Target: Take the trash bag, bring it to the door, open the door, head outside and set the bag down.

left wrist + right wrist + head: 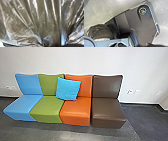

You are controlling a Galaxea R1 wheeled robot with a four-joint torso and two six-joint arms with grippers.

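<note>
The trash bag (50, 22) fills most of the left wrist view, pleats drawn together at bottom centre; I judge my left pincer has its neck, though I cannot tell how far open either pincer is. A loose hold could let it slip, its thin film could tear rubbing my base, lower left in the right wrist view, and a tight turn could swing it into the brown seat (108, 113), right of centre.
</note>
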